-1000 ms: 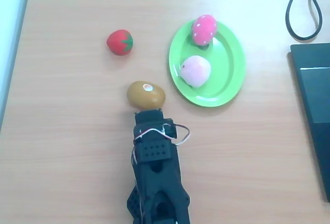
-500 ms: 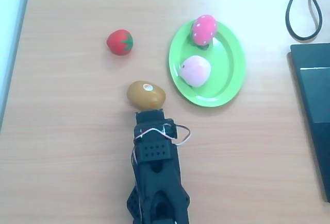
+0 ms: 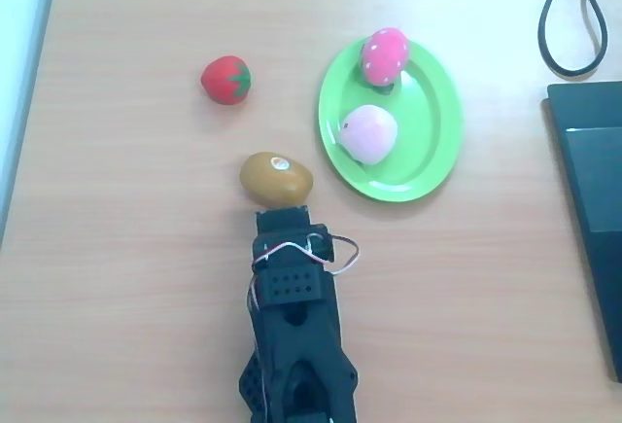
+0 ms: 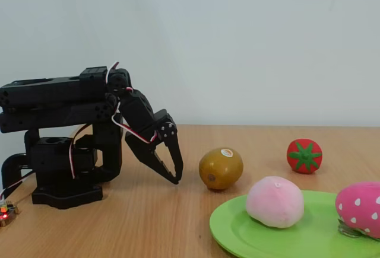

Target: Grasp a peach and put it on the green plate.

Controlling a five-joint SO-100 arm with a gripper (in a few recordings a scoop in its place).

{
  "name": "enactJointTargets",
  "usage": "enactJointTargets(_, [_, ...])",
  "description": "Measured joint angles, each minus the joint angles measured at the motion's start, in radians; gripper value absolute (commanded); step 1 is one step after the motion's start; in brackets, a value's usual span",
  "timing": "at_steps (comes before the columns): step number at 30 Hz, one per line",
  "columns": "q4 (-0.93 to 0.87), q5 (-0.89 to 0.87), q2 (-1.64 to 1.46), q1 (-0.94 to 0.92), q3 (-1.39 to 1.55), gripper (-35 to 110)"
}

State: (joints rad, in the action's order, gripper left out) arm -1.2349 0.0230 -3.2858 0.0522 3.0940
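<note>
Peach resting on the green plate, near the plate's middle, small dark dot facing left in the overhead view. Strawberry also on the plate, at its far rim, just beside the peach but apart from it. Kiwi on the table just left of the plate, white sticker on top. Red tomato further out on the table, well apart from the plate.

Compared with the frame half a second ago: peach, plate, strawberry and tomato unchanged in place. Kiwi possibly shifted a hair; too slight to be sure. Arm unchanged, folded back low over its base.

Tool pointing down at the table just short of the kiwi, not touching it. Empty. Fingers together at the tips, fully closed.

Fixed view only: tool tips hovering just above the table surface, peach sitting inside the raised rim of the plate, arm base at far left. Overhead view only: black cable and dark flat object at the right edge; tool hidden there under the arm's own body.
</note>
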Motion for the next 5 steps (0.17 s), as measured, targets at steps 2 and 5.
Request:
enactJointTargets(2, [0.0,0.0,0.0,0.0,0.0,-8])
enactJointTargets(5, [0.0,0.0,0.0,0.0,0.0,-8])
